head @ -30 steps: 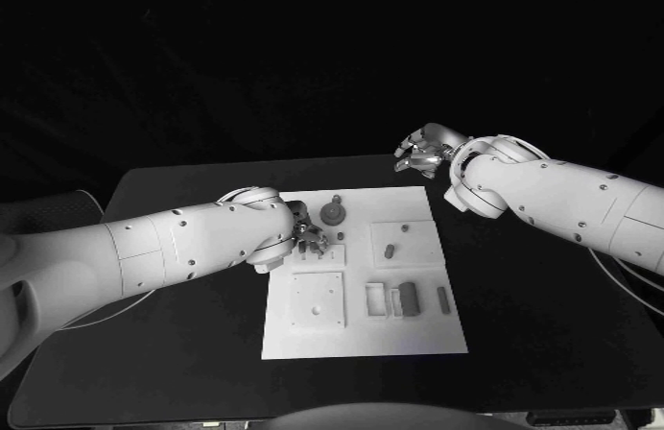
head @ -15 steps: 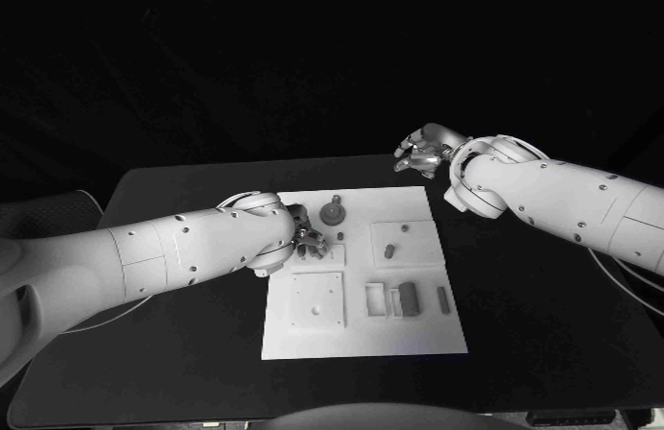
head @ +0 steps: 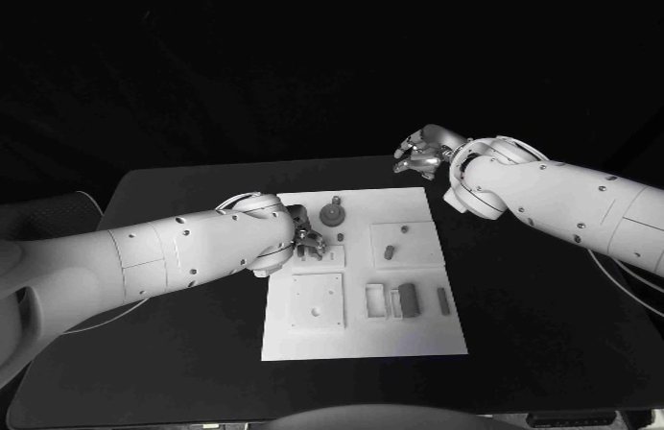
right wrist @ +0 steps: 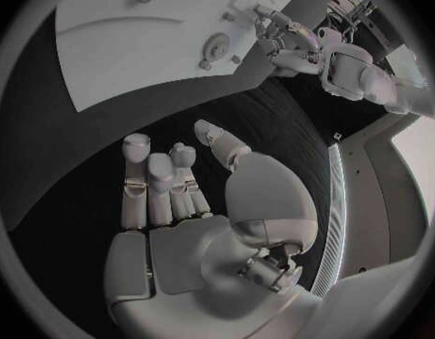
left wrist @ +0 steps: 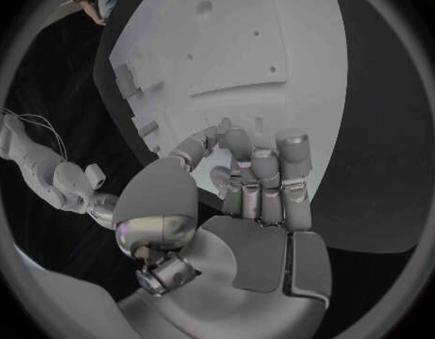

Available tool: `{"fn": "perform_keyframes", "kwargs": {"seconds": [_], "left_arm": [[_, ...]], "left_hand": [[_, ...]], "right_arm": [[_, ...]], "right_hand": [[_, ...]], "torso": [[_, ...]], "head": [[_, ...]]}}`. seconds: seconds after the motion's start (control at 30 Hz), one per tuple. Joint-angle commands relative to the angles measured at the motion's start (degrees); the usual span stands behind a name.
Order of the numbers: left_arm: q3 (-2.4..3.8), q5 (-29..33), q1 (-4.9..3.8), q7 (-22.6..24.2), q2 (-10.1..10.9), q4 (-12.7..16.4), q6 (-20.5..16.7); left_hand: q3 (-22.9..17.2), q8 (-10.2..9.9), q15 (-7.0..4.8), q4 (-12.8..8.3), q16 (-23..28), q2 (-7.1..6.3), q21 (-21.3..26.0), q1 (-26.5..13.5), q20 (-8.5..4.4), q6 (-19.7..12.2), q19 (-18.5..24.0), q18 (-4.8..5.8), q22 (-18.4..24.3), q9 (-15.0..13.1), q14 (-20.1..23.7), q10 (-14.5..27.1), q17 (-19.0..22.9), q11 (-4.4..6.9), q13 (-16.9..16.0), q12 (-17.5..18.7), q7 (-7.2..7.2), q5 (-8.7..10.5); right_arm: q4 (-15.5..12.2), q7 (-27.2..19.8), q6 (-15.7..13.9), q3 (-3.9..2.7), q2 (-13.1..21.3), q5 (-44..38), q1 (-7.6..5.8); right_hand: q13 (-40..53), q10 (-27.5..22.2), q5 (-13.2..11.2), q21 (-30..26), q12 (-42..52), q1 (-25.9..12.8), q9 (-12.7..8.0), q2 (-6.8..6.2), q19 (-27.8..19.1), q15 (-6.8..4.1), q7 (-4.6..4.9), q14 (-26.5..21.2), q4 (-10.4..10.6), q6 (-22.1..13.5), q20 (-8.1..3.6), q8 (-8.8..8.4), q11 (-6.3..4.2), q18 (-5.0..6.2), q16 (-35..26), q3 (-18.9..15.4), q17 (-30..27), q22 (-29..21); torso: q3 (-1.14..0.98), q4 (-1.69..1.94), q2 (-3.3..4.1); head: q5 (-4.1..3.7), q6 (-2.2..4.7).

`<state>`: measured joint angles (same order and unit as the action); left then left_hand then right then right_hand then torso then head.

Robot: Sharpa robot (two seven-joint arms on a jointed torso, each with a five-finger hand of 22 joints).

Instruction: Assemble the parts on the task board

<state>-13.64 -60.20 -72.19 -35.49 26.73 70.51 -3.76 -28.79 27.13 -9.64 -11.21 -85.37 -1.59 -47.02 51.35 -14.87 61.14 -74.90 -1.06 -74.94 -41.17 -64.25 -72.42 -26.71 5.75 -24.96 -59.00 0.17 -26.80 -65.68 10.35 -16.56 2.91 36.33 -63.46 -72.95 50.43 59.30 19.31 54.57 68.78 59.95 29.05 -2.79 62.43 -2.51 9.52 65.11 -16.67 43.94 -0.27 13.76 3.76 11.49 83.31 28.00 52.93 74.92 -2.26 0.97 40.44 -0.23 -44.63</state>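
The white task board (head: 357,334) lies in the middle of the table. My left hand (head: 307,239) hovers low over its far left part, fingers (left wrist: 264,175) curled in toward the thumb; I cannot tell whether anything is between them. A round grey part (head: 334,214) stands just right of that hand. A small part (head: 391,251) sits in the far right plate, and a dark block (head: 407,297) and a slim part (head: 443,300) lie nearer. My right hand (head: 425,152) hangs beyond the board's far right corner, fingers (right wrist: 151,184) apart and holding nothing.
A square plate (head: 317,300) with a small hole sits on the board's near left. The right wrist view shows the board (right wrist: 114,60), the round part (right wrist: 215,47) and my left hand (right wrist: 278,36) past it. Black table (head: 539,315) surrounds the board.
The left forearm has shifted slightly while its hand stays over the same spot on the board. The right arm has not moved.
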Motion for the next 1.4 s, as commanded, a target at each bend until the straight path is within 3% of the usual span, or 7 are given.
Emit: {"fn": "perform_keyframes", "kwargs": {"seconds": [0.03, 0.5, 0.77, 0.87, 1.17, 1.23, 1.4], "left_arm": [[0.01, -0.92, 0.01, 0.51, -0.19, 0.11, -0.22], [0.01, -1.66, 0.02, 0.59, -0.47, 0.14, 0.36], [0.01, -1.47, 0.05, 0.70, -0.52, 0.09, 0.91], [0.01, -0.18, 0.06, 0.90, -0.51, 0.12, 1.55], [0.01, -0.27, 0.06, 1.05, -0.54, 0.10, 1.65], [0.01, -0.21, 0.08, 1.09, -0.54, 0.07, 1.61], [0.01, -0.20, 0.09, 1.11, -0.54, 0.01, 1.60]], "left_hand": [[-4.54, 5.48, -2.17, -4.44, -0.19, 1.74, -0.31, 1.03, -0.64, 1.75, -0.55, -3.33, -0.79, -0.04, -1.78, -0.64, -0.07, 0.23, -0.08, -0.12, 0.07, -7.42], [-4.44, 5.98, -2.25, -4.02, -0.03, 1.07, -0.20, 0.66, -0.68, 1.55, -0.65, -3.35, -0.69, 0.44, -1.80, -0.64, -0.19, 0.25, -0.14, -0.08, 0.04, -6.42], [-4.00, 6.90, -2.28, -2.24, 0.17, -0.91, 0.01, 0.08, -0.77, 1.16, -0.74, -3.41, -0.60, 1.38, -1.76, -0.51, -0.47, 0.25, -0.32, -0.08, 0.02, -4.21], [-3.39, 7.42, -2.25, -0.83, 0.31, -2.67, 0.19, -0.45, -0.79, 0.77, -0.65, -3.43, -0.57, 1.97, -1.67, -0.33, -0.63, 0.22, -0.40, -0.03, 0.06, -1.10], [-0.89, 8.04, -2.15, -0.50, 0.43, -3.69, 0.27, -1.78, -0.85, 0.22, -0.38, -3.49, -0.70, 2.56, -1.41, 0.01, -0.82, 0.14, -0.49, -0.02, 0.17, -1.09], [-0.47, 8.24, -2.16, -0.09, 0.45, -4.02, 0.33, -2.15, -0.87, 0.14, -0.32, -3.52, -0.70, 2.76, -1.39, 0.05, -0.87, 0.13, -0.51, -0.02, 0.15, -0.37], [0.06, 8.90, -2.23, 1.31, 0.55, -5.00, 0.46, -2.72, -0.93, -0.09, -0.21, -3.65, -0.73, 3.52, -1.34, 0.10, -1.04, 0.22, -0.56, -0.01, 0.08, 4.44]], "right_arm": [[-0.09, -0.40, 0.58, 0.01, -0.03, -0.29, 0.01], [-0.13, -0.40, 0.59, 0.01, 0.02, -0.29, 0.01], [-0.10, -0.41, 0.61, 0.01, 0.00, -0.29, 0.01], [-0.11, -0.42, 0.81, 0.01, 0.01, -0.29, 0.01], [-0.11, -0.41, 0.83, 0.02, 0.05, -0.29, 0.01], [-0.11, -0.42, 0.83, 0.02, 0.05, -0.29, 0.02], [-0.08, -0.42, 0.84, 0.02, 0.04, -0.29, 0.02]], "right_hand": [[-0.09, -0.46, 0.27, -0.25, 0.25, -0.57, -0.07, 0.04, -0.01, 0.13, 0.77, -0.30, 0.20, 0.39, -0.10, 0.33, -0.01, 3.51, -0.04, 0.25, -0.08, 0.70], [-0.11, -0.46, 0.26, -0.25, 0.26, -0.77, -0.08, -0.02, 0.01, 0.13, 0.78, -0.30, 0.26, 0.39, -0.09, 0.34, -0.01, 3.51, -0.03, 0.22, -0.09, 0.70], [-0.12, -0.46, 0.27, -0.26, 0.26, -0.81, -0.08, -0.03, 0.01, 0.13, 0.78, -0.30, 0.27, 0.39, -0.09, 0.35, -0.01, 3.51, -0.03, 0.22, -0.09, 0.70], [-0.12, -0.46, 0.27, -0.26, 0.27, -0.83, -0.08, -0.03, 0.02, 0.13, 0.77, -0.30, 0.27, 0.40, -0.09, 0.35, -0.01, 3.51, -0.03, 0.23, -0.09, 0.70], [-0.14, -0.46, 0.27, -0.26, 0.27, -0.88, -0.09, -0.05, 0.02, 0.13, 0.77, -0.30, 0.26, 0.38, -0.09, 0.35, -0.01, 3.51, -0.04, 0.24, -0.10, 0.70], [-0.14, -0.46, 0.27, -0.27, 0.27, -0.89, -0.09, -0.05, 0.02, 0.13, 0.78, -0.30, 0.26, 0.38, -0.09, 0.35, -0.01, 3.51, -0.04, 0.24, -0.10, 0.70], [-0.15, -0.46, 0.31, -0.27, 0.27, -0.90, -0.09, -0.02, 0.02, 0.13, 0.78, -0.30, 0.27, 0.38, -0.09, 0.35, -0.01, 3.51, -0.04, 0.27, -0.11, 0.69]], "torso": [[0.01, 0.02, 0.00], [0.00, 0.02, 0.01], [-0.01, 0.00, 0.01], [0.00, 0.02, 0.00], [0.01, 0.02, 0.00], [0.01, 0.04, 0.02], [0.02, 0.02, 0.00]], "head": [[-0.02, -0.01], [-0.07, 0.05], [-0.08, 0.00], [-0.13, -0.02], [-0.10, -0.04], [-0.13, -0.06], [-0.13, -0.12]]}}
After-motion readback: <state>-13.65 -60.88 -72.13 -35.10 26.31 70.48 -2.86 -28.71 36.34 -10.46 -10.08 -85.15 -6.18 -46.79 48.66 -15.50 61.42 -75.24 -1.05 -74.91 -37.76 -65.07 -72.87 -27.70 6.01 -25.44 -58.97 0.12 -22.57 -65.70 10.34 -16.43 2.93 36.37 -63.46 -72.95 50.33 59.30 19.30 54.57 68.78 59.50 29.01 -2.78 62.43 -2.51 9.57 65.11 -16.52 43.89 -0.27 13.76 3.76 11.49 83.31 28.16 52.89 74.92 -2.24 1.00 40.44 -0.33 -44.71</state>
